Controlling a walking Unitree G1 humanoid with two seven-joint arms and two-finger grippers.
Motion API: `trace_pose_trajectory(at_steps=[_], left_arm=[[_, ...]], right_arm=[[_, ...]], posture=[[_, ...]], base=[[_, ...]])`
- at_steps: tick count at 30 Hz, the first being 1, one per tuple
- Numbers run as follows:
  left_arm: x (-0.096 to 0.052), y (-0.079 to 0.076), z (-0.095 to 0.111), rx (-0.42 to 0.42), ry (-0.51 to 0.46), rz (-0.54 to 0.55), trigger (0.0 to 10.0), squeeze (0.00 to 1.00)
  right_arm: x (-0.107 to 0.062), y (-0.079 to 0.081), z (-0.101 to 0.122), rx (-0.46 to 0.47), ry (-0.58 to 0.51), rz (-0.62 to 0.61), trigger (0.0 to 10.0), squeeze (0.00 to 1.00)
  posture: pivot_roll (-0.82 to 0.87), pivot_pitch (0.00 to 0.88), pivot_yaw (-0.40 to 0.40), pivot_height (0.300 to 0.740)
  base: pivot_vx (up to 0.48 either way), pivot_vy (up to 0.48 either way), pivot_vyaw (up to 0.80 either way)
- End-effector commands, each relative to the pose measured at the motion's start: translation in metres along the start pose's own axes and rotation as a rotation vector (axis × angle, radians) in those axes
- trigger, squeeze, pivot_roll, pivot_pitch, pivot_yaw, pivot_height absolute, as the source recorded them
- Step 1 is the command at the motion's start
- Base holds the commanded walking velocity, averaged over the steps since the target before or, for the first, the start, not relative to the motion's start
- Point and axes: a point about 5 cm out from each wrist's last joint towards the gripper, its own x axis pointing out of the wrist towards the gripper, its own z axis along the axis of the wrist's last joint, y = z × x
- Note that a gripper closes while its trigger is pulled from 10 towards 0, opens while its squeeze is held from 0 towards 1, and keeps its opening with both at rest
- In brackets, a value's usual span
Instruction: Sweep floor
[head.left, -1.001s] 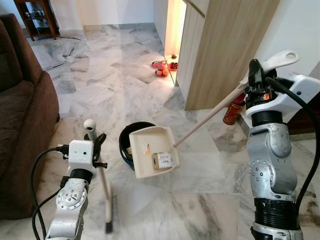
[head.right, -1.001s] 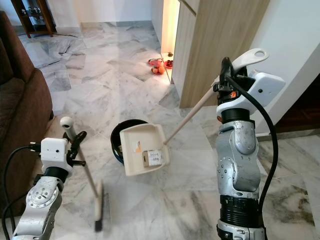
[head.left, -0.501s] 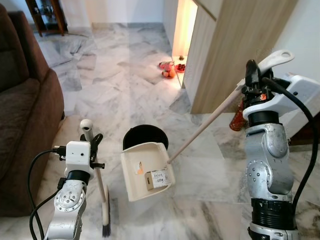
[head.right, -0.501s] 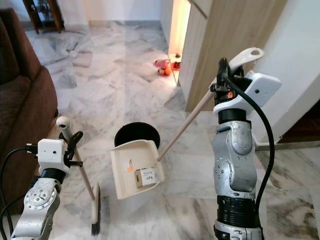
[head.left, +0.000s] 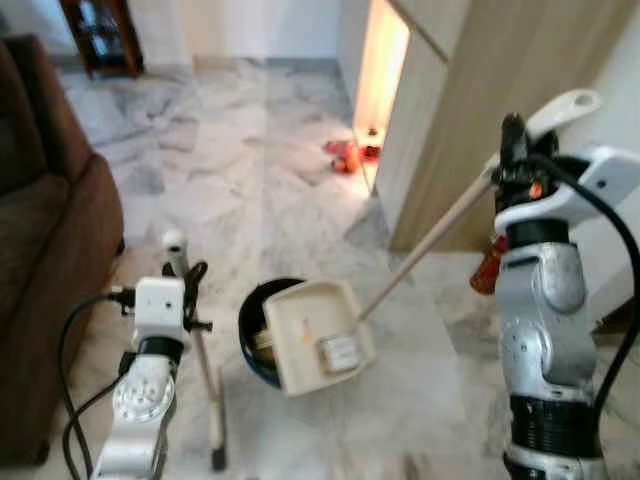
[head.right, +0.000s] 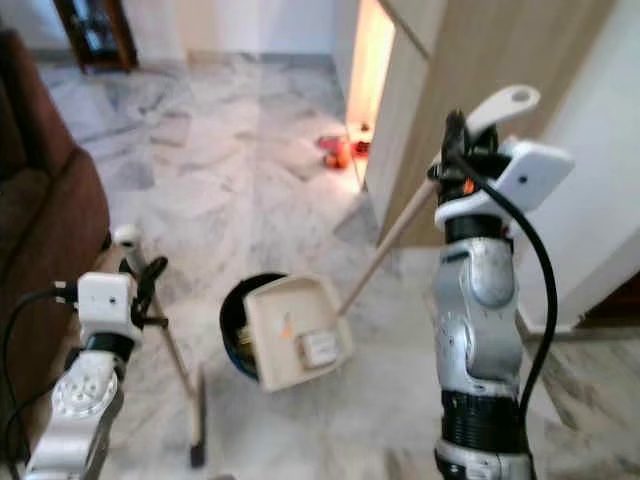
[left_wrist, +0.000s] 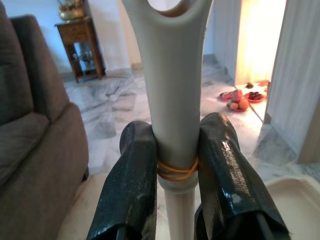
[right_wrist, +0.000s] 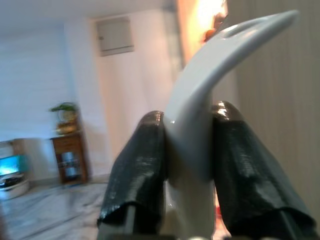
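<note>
My left gripper (left_wrist: 175, 135) is shut on the pale handle of a broom (head.left: 205, 375). The broom stands upright at the lower left, with its dark brush head (head.left: 217, 455) on the marble floor. My right gripper (right_wrist: 187, 120) is shut on the curved white grip of a long-handled dustpan (head.left: 318, 335), high on the right. The cream pan hangs tilted over the right side of a black bin (head.left: 252, 340), and a small labelled box (head.left: 340, 352) lies inside the pan.
A brown sofa (head.left: 40, 260) fills the left side. A wooden cabinet wall (head.left: 450, 110) stands at the back right, with a red canister (head.left: 487, 270) at its base and red items (head.left: 350, 155) on the floor near the lit gap. Open marble floor lies ahead.
The whole view has shifted and blurred, so the camera moved. The dustpan still overlaps the bin. Both grippers keep their hold.
</note>
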Motion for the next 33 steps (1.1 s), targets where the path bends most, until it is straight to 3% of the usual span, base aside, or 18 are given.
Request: trace_pose_trajectory(at_steps=[1,12,33], left_arm=[[0.004,-0.002,0.011,0.021,-0.056,-0.003,10.0,0.0],[0.005,-0.002,0.013,0.02,-0.064,-0.001,10.0,0.0],[0.004,-0.005,0.013,0.002,-0.066,-0.011,10.0,0.0]], right_arm=[[0.002,-0.001,0.018,0.037,-0.088,-0.002,10.0,0.0],[0.002,0.003,0.018,0.044,-0.086,0.018,10.0,0.0],[0.0,0.014,0.014,0.058,-0.071,0.072,10.0,0.0]], posture=[[0.08,0.048,-0.039,0.74],[0.08,0.049,-0.04,0.74],[0.09,0.048,-0.043,0.74]], base=[[0.412,0.0,0.0],[0.407,0.0,0.0],[0.0,0.0,0.0]])
